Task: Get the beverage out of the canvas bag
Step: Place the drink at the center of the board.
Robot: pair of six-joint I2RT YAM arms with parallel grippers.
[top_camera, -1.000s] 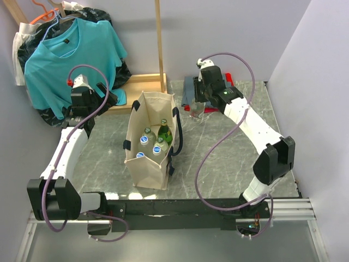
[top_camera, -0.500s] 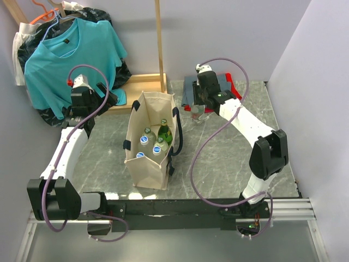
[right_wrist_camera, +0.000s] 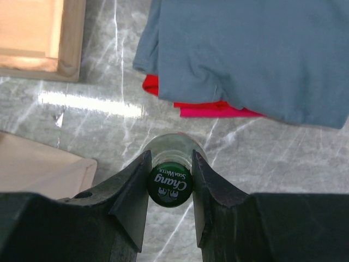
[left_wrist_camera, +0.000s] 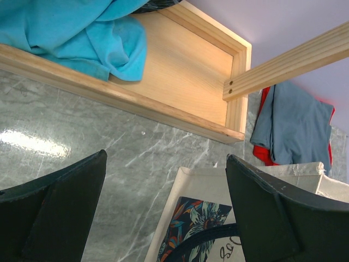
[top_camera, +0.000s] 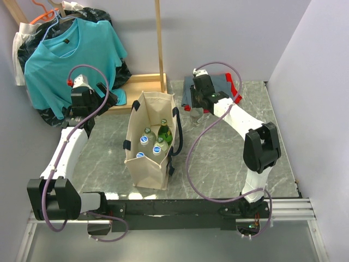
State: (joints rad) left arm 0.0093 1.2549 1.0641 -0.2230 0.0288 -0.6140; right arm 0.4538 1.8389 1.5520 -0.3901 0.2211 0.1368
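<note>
Where the marble table [top_camera: 218, 158] lies nearest the arm bases, the canvas bag [top_camera: 146, 164] stands upright at its middle, mouth open. Several capped bottles [top_camera: 153, 141] stand packed inside it, some with blue tops and one of dark green glass.

Left of the bag's far end, the left gripper [left_wrist_camera: 165, 164] hangs over bare marble with its jaws spread wide and nothing between them. Its wrist view shows the bag's rim just below the fingers.

Right of the bag's far end, and outside it, the right gripper [right_wrist_camera: 170, 158] points down at a slant. Its two fingers are pressed against the neck of a clear glass beverage bottle [right_wrist_camera: 169, 185] with a green Chang soda-water cap. The bottle is upright; whether its base touches the table cannot be told.

Just beyond that bottle a grey cloth [right_wrist_camera: 245, 54] lies over a red cloth [right_wrist_camera: 207, 109] on the marble. At the far left corner a low wooden frame [left_wrist_camera: 180, 60] borders the table. A teal shirt [top_camera: 71, 54] hangs above it, in front of a black plastic bag [top_camera: 28, 49].
</note>
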